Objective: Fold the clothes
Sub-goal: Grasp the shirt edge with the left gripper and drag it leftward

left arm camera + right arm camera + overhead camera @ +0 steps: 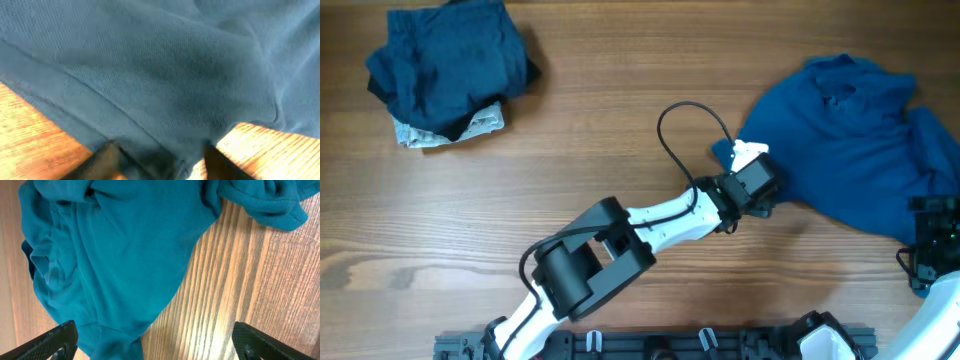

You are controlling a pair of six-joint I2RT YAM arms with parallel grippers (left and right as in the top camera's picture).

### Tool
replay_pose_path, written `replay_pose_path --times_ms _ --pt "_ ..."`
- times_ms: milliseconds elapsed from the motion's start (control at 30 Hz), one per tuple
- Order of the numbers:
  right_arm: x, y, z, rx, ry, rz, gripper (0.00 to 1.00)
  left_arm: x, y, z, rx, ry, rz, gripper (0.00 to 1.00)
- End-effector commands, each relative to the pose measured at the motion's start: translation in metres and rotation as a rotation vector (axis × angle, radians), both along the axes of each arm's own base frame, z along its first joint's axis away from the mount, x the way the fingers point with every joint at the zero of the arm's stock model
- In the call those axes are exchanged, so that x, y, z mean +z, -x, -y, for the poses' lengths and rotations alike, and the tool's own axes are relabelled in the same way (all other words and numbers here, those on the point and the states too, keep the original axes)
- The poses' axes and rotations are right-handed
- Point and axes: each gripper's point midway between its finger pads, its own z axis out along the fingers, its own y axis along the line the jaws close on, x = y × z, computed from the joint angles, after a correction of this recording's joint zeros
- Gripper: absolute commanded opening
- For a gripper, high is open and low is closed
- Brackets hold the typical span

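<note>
The blue shirt [850,140] is seen crumpled on the wooden surface [620,120]. Its edge is caught between the left jaws, which are half spread. Whether the cloth is pinched cannot be told. The right jaws are spread wide, and the shirt is seen just ahead of them. A pile [445,75] of dark and pale clothes is seen well apart from both jaws.

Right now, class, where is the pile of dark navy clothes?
In the overhead view, the navy pile sits far left on the table, apart from the blue shirt on the right.
</note>
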Motion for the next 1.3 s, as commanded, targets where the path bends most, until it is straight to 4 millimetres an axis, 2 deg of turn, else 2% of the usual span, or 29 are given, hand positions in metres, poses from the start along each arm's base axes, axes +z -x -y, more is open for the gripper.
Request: replay_pose_path --times_ms 0,33,100,200,333,433,533,700,833,1067,1267 --pt "0.003 0.001 0.004 -0.003 0.016 -0.009 1.00 -0.002 -0.011 -0.003 0.017 0.000 0.006 0.32" --pt "0.003 0.001 0.004 -0.002 0.016 -0.009 1.00 -0.002 -0.011 -0.003 0.017 0.000 0.006 0.23" --pt "0.003 0.001 0.004 -0.003 0.015 -0.009 1.00 -0.002 -0.012 -0.003 0.019 -0.001 0.008 0.16" --pt "0.003 0.001 0.004 -0.002 0.016 -0.009 1.00 0.001 -0.015 -0.001 0.022 0.012 0.020 0.16" --pt "0.003 0.001 0.004 -0.003 0.016 -0.008 1.00 0.013 -0.016 0.014 -0.029 0.077 0.049 0.17" --pt "0.003 0.001 0.005 -0.002 0.018 -0.007 1.00 0.010 -0.015 0.013 -0.029 0.069 0.044 0.17" --pt "0.004 0.000 0.005 -0.004 0.016 -0.005 1.00 0.005 -0.013 0.012 -0.034 0.067 0.027 0.10" --pt "0.003 0.001 0.003 -0.002 0.010 -0.005 1.00 -0.001 -0.016 0.008 -0.042 0.072 -0.009 0.04" --pt "0.004 -0.003 -0.001 0.014 -0.012 0.019 1.00 -0.020 -0.016 0.003 -0.062 0.082 -0.089 0.04" --pt "0.002 -0.002 -0.004 0.014 -0.024 0.010 0.99 -0.038 -0.043 -0.030 0.058 0.060 -0.170 0.04" --pt "0.002 -0.001 -0.004 0.016 -0.024 0.007 1.00 -0.052 -0.091 -0.098 0.317 -0.013 -0.213 0.04"
